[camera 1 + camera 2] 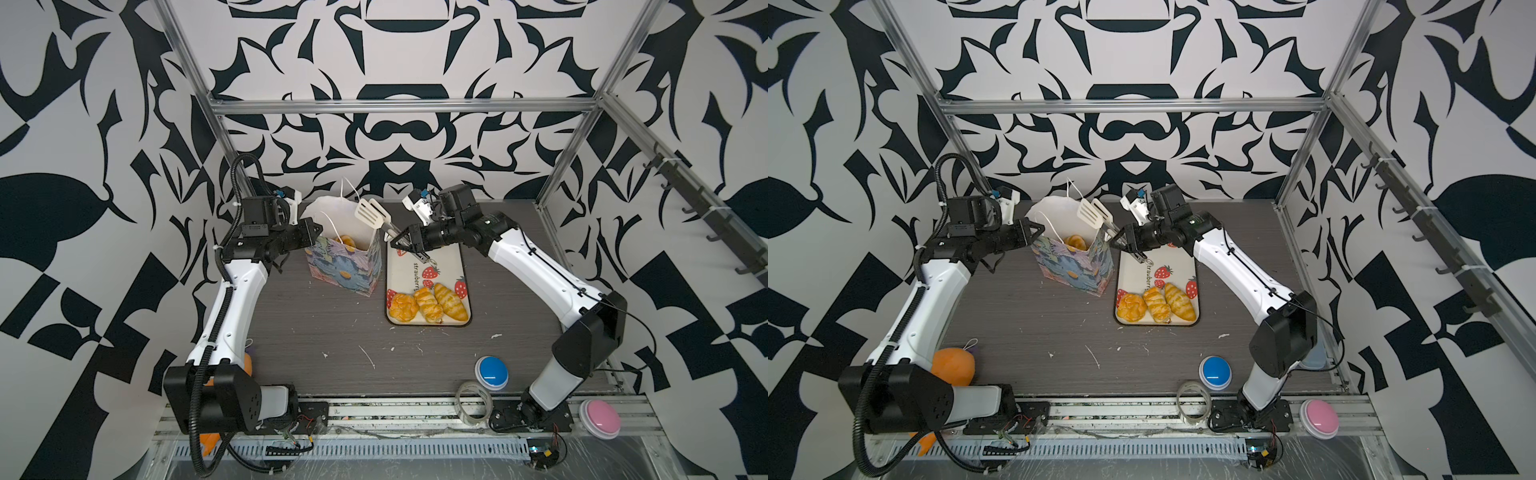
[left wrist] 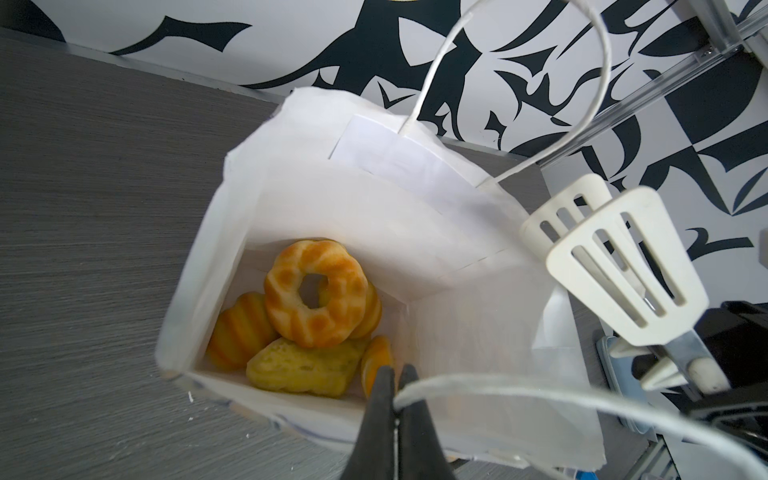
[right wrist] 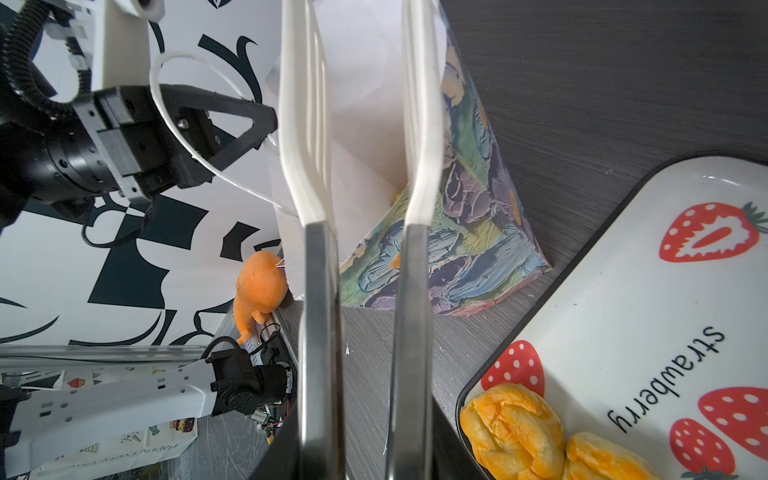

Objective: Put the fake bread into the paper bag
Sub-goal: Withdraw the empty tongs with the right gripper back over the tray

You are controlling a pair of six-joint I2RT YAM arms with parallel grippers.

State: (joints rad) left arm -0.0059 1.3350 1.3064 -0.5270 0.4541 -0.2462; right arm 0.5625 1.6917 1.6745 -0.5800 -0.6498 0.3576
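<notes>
- Right at the bag's mouth, the left claw (image 2: 397, 370) is clenched on one cord handle (image 2: 498, 381), pulling that side of the paper bag (image 1: 345, 270) open.
- Across from it, the right claw (image 1: 405, 243) grips a pair of white tongs (image 1: 372, 214) by the metal arms. The slotted blades stand apart with nothing between them, hanging over the bag's right rim.
- Down inside the bag there's already some fake bread (image 2: 299, 365), with a ring-shaped piece (image 2: 316, 291) sitting on top of the pile.
- Just right of the bag is the strawberry tray (image 1: 446, 257), and three more pastries (image 1: 428, 305) are bunched at its near end.
- Best guess: it's between loads, roughly past halfway, with a fetch trip coming up.
- Next move probably means swinging the tongs to the near end of the tray, straddling one pastry with the blades open, then squeezing gently since those glossy things look slippery. Meanwhile the left claw should hang on to the handle so the bag doesn't flop shut.
</notes>
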